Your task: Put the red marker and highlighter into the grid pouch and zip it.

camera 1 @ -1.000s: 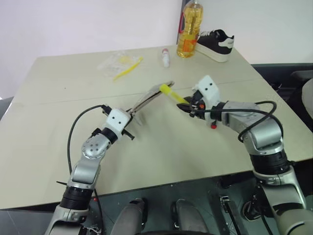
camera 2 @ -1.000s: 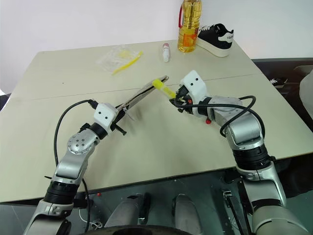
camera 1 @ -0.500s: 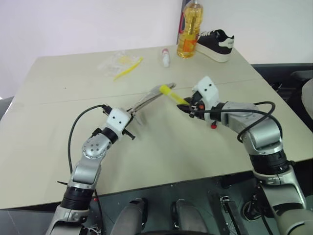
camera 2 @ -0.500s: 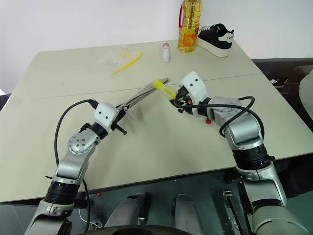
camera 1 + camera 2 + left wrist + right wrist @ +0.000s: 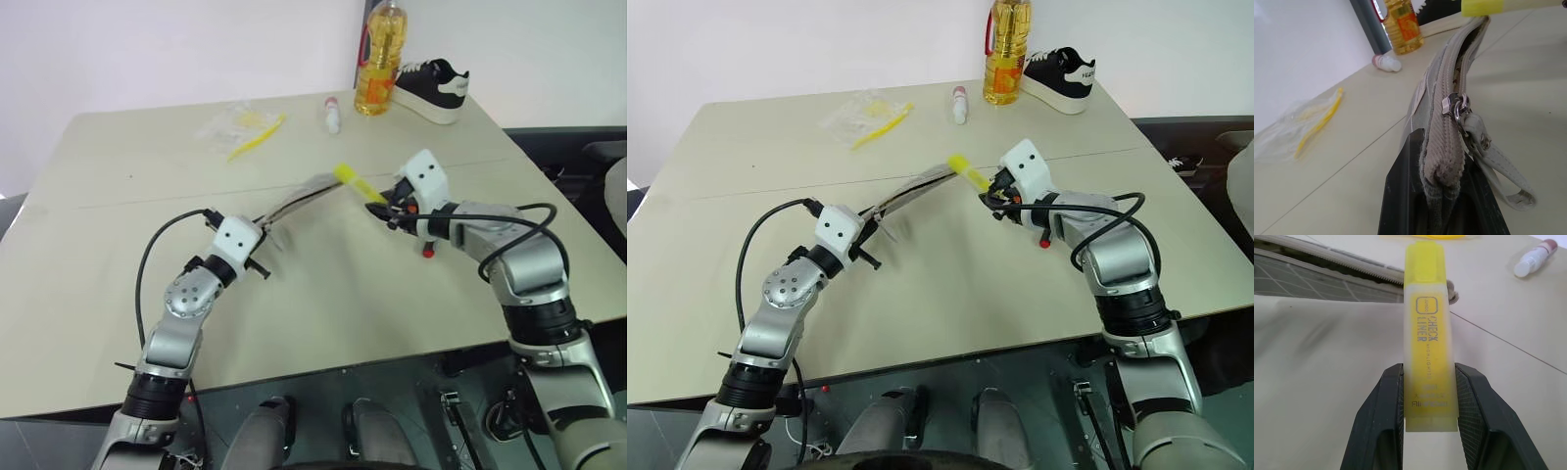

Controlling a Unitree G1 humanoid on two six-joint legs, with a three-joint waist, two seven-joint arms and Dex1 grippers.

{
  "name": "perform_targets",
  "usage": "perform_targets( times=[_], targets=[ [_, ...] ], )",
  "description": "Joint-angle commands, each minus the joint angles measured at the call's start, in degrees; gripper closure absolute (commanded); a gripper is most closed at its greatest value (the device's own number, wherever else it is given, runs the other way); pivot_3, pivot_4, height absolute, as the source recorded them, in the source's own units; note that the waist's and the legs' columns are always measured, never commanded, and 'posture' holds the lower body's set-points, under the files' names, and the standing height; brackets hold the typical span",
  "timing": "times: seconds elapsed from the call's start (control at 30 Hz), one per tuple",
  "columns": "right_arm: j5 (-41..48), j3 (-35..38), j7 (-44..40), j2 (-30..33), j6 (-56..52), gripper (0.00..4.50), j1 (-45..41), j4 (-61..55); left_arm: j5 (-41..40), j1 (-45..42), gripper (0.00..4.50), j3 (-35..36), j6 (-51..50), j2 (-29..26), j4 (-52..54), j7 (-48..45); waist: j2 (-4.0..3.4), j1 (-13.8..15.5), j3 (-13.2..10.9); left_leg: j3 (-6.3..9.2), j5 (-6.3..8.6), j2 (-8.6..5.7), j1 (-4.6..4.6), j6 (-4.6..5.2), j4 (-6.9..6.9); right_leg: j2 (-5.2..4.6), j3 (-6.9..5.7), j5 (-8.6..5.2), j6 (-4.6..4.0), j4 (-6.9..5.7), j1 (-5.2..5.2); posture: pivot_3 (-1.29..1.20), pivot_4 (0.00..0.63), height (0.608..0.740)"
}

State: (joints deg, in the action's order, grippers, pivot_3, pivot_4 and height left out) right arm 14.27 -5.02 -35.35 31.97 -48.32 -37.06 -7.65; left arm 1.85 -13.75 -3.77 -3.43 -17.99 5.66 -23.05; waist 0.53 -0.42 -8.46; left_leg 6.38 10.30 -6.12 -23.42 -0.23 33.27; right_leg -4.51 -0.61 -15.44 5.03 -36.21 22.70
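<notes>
My left gripper (image 5: pixel 261 233) is shut on the near end of the grid pouch (image 5: pixel 294 200), holding it slanted up off the table. The zipper slider (image 5: pixel 1457 104) sits near that gripped end, and the zipper is parted further along. My right gripper (image 5: pixel 1429 406) is shut on the base of the yellow highlighter (image 5: pixel 1429 328). The highlighter (image 5: pixel 355 183) points up and left, its cap end right by the pouch's far open end (image 5: pixel 1449 289). The red marker is on the table under my right wrist.
At the back of the table (image 5: pixel 323 294) stand an oil bottle (image 5: pixel 379 59) and a black-and-white shoe (image 5: pixel 431 88). A small white tube with a red cap (image 5: pixel 331 116) and a clear bag with a yellow stick (image 5: pixel 245 132) lie behind the pouch.
The right gripper has edged slightly right with the highlighter, so its cap now sits just off the pouch's far end. The left arm and the pouch's gripped end have kept still.
</notes>
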Motion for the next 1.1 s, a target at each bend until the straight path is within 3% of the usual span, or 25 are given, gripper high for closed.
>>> perform_targets(
  times=[0.03,1.1],
  targets=[
    [0.8,1.8,-0.6,0.9,0.7,3.62,-0.7,-2.9,0.0,-0.6,4.50,0.4,0.5,-0.2,1.2,0.6,0.00,0.0,0.0,0.00,0.00,0.00,0.00,0.00,0.00,0.00,0.00,0.00,0.00,0.00,0.00,0.00,0.150,0.740],
    [0.6,-1.8,-3.6,2.7,-0.1,3.62,1.0,-5.4,0.4,-0.2,4.50,-1.0,2.1,-1.0,1.8,-0.8,0.00,0.0,0.0,0.00,0.00,0.00,0.00,0.00,0.00,0.00,0.00,0.00,0.00,0.00,0.00,0.00,0.150,0.740]
  ],
)
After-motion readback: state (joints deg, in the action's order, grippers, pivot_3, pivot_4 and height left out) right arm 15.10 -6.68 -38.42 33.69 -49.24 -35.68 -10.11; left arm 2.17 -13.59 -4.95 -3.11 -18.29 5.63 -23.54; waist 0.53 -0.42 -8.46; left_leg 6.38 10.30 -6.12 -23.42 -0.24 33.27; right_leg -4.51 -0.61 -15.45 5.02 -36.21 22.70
